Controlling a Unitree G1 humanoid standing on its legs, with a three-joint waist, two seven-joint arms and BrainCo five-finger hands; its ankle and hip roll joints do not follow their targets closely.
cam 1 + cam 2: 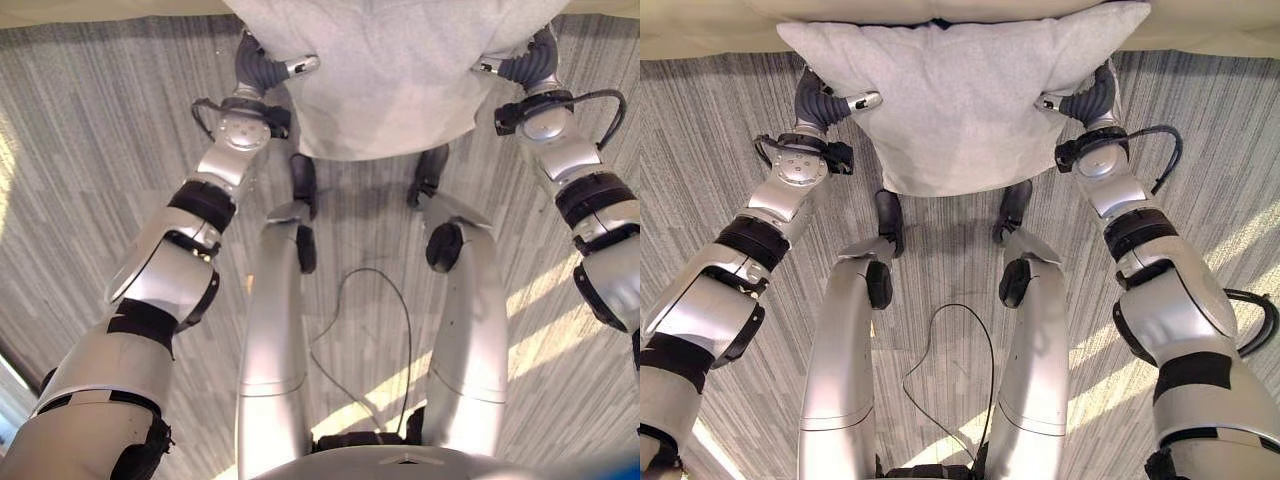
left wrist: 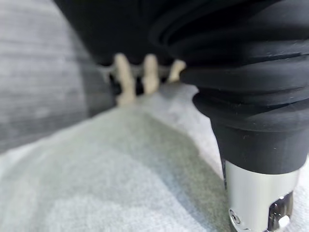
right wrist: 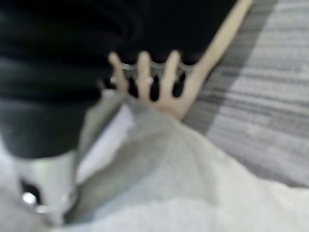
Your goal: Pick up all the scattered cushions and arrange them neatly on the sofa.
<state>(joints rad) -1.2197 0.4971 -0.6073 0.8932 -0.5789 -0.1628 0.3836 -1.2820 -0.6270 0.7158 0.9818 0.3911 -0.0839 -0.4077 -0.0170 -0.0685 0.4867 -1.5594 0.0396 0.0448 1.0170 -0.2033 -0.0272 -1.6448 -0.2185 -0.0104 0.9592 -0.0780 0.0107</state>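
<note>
A light grey cushion [image 1: 960, 100] hangs in front of me, held at its two sides above the carpet. My left hand [image 1: 822, 100] grips its left edge, thumb on top and fingers [image 2: 124, 77] beneath the fabric [image 2: 120, 169]. On the opposite edge my right hand [image 1: 1090, 98] pinches the cloth [image 3: 193, 183] the same way, its fingers [image 3: 145, 77] under the cushion. The cushion's top edge reaches the cream sofa [image 1: 700, 30] at the far side.
Grey striped carpet [image 1: 720, 180] covers the floor all around, with sunlit streaks at the right. The sofa's front edge [image 1: 100, 8] runs across the far side.
</note>
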